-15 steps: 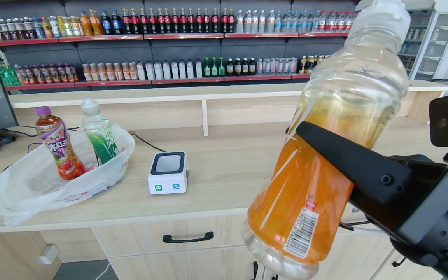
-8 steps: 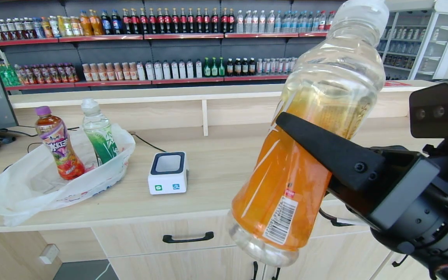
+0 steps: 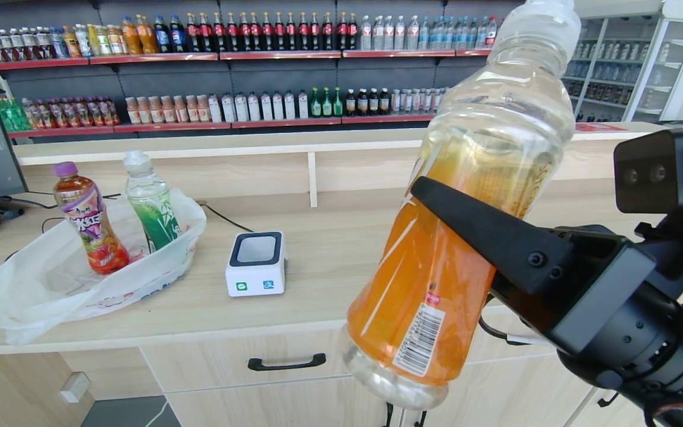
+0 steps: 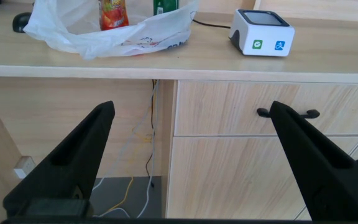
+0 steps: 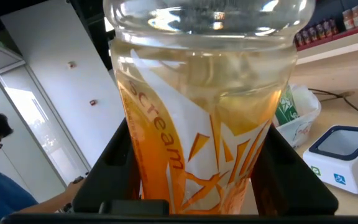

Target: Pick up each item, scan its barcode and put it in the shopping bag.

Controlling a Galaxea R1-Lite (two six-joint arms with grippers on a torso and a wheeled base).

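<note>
Your right gripper (image 5: 197, 168) is grasping the orange bottle (image 3: 436, 284) | scanner (image 3: 256, 264) at its 9 o'clock | left gripper (image 4: 191, 112) is hanging open

Right gripper (image 3: 457, 198), held close before the head with its wrist (image 3: 614, 314) at lower right, black fingers (image 3: 484, 237) slanting up toward the robot's left and clamped on both sides of a tilted bottle (image 3: 436, 284); left gripper (image 4: 191, 107), fingers spread wide apart.

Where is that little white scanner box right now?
In the head view the white scanner box sits on the wooden counter, just right of the shopping bag and left of the raised orange bottle.
</note>
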